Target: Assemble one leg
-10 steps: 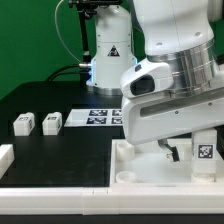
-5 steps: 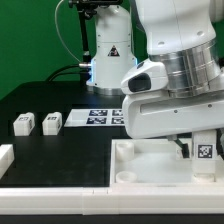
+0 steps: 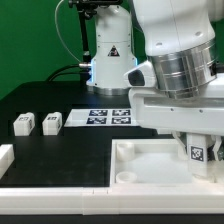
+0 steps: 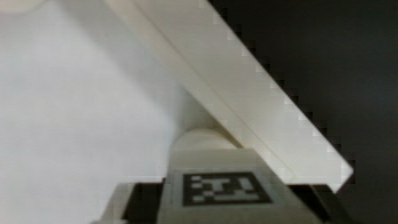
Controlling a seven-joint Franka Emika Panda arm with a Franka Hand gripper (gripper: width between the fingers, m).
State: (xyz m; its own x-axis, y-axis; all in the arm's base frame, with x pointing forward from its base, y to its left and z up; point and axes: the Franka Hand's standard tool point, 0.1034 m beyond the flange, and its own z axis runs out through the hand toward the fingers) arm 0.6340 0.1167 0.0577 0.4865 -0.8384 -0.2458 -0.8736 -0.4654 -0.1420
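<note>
My gripper (image 3: pixel 197 150) is shut on a leg (image 3: pixel 198 153), a small white block with a black-and-white marker, and holds it upright over the right part of the large white board (image 3: pixel 150 172). In the wrist view the leg (image 4: pixel 221 182) sits between my gripper's (image 4: pixel 221 200) dark fingers (image 4: pixel 135 202), right at the board's raised rim (image 4: pixel 231 85) where a rounded corner socket (image 4: pixel 210 136) shows. I cannot tell whether the leg's lower end touches the socket. Two more legs (image 3: pixel 22 123) (image 3: pixel 52 121) lie on the black table at the exterior view's left.
The marker board (image 3: pixel 108 117) lies behind the white board, in front of the robot base (image 3: pixel 108 45). Another white part (image 3: pixel 5 155) shows at the exterior view's left edge. The arm's bulk hides the table's right side.
The wrist has turned, while the hand has barely moved. The held leg stays at nearly the same spot over the board. The loose legs have not moved.
</note>
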